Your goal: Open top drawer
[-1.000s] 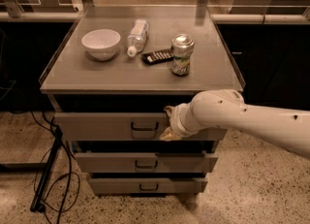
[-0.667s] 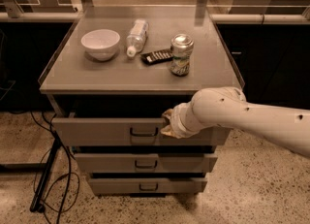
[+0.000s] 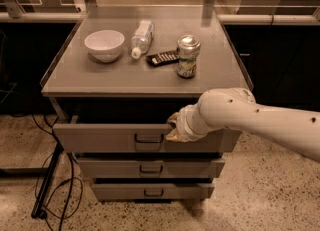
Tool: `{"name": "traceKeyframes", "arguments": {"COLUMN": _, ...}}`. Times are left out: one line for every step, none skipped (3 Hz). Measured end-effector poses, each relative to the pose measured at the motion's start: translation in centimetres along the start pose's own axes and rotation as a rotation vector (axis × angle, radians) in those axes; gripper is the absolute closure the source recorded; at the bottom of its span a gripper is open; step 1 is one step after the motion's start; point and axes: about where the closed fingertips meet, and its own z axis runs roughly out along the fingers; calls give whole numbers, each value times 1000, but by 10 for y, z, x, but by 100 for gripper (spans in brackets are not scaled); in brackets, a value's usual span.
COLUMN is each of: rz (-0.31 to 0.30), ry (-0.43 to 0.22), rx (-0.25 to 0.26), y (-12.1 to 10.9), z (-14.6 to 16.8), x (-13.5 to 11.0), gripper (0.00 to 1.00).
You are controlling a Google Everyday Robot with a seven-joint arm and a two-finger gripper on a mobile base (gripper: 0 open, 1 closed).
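Observation:
The top drawer (image 3: 100, 137) is a wide grey drawer under the cabinet top, pulled out a little, with a dark gap above its front panel. Its small dark loop handle (image 3: 149, 138) sits at the centre of the panel. My gripper (image 3: 172, 128) is at the drawer's upper front edge, just right of the handle, at the end of my white arm (image 3: 250, 117) that reaches in from the right. The arm's wrist leaves the fingers in view. Two narrower grey drawers (image 3: 150, 167) lie below it.
On the cabinet top (image 3: 100, 82) stand a white bowl (image 3: 104, 44), a lying plastic bottle (image 3: 141, 37), a dark flat remote-like object (image 3: 161, 57) and a drink can (image 3: 188, 56). Cables and a black stand (image 3: 47, 185) lie on the speckled floor at left.
The top drawer has slid further out toward the camera, and my gripper and arm have moved back with it.

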Motion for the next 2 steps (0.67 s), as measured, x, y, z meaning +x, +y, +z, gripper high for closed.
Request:
{"name": "traceKeyframes", "arguments": {"rz": 20, "ry": -2, "rx": -8, "y": 20, "z": -8, "x": 1, "gripper": 99}}
{"name": "traceKeyframes", "arguments": {"rz": 20, "ry": -2, "rx": -8, "y": 20, "z": -12, "x": -1, "gripper": 77}}
